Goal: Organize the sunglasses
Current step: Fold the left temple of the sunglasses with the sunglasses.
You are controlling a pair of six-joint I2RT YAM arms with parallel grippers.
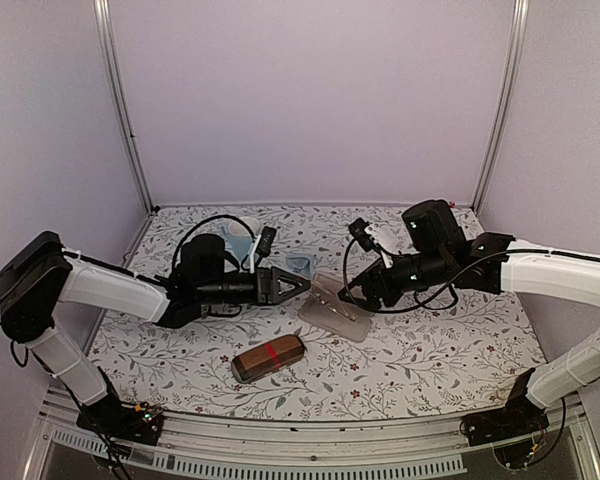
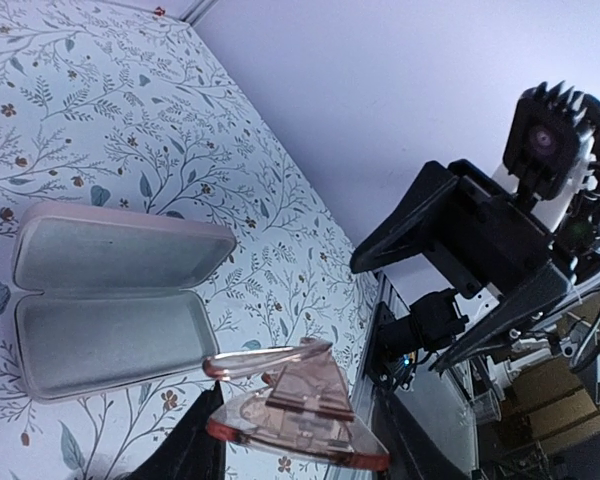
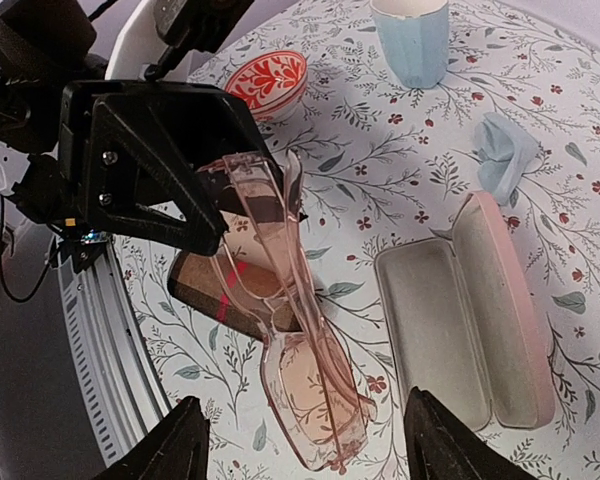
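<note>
Mid-table (image 1: 430, 365), level left tool (image 1: 302, 286) with sunglasses (image 3: 305, 390)

The left arm (image 1: 110, 290) is reaching in from the frame's left, its left gripper (image 1: 300, 286) pointing right at centre and pinching the pinkish-tan sunglasses (image 3: 300, 400). The right arm (image 1: 550, 270) is stretching in from the right, and its right gripper (image 1: 360, 296) is aiming left and slightly down with its fingers (image 3: 175, 445) spread wide.

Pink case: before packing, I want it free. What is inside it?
Only bare grey lining shows in both halves of the pink case. The pinkish glasses hide one corner from the left wrist.
</note>
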